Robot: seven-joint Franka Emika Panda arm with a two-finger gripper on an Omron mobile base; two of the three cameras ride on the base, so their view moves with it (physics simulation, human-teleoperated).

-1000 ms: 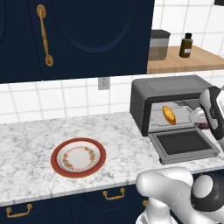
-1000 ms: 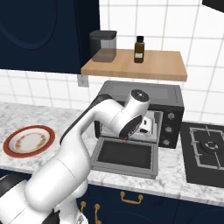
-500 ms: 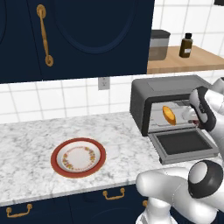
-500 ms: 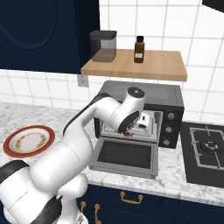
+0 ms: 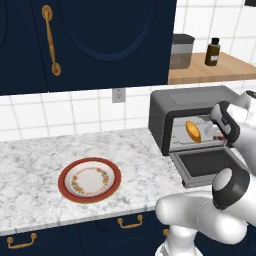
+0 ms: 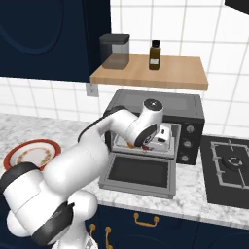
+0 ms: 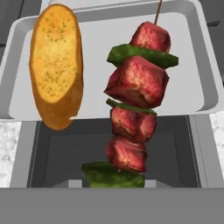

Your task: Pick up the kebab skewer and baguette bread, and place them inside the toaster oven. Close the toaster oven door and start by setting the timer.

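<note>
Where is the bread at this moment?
The bread is inside the open toaster oven, on its light tray. In the hand view it lies to the left of the kebab skewer; in the left base view it shows as an orange oval in the oven's opening.

baguette bread (image 7: 56, 65): I see a rough, speckled golden crust, matt.
kebab skewer (image 7: 135, 100): glossy red meat chunks, smooth green pieces, on a thin wood-like stick.
tray (image 7: 192, 57): smooth pale grey, looks like matt metal to me.
toaster oven (image 6: 187, 108): dark grey casing, matt.
toaster oven door (image 6: 138, 173): dark glass-like window in a grey frame.
counter (image 5: 40, 160): polished white-grey marble.
plate (image 5: 90, 180): glossy, red-rimmed, ceramic-looking.
shelf (image 6: 165, 73): smooth light wood.
</note>
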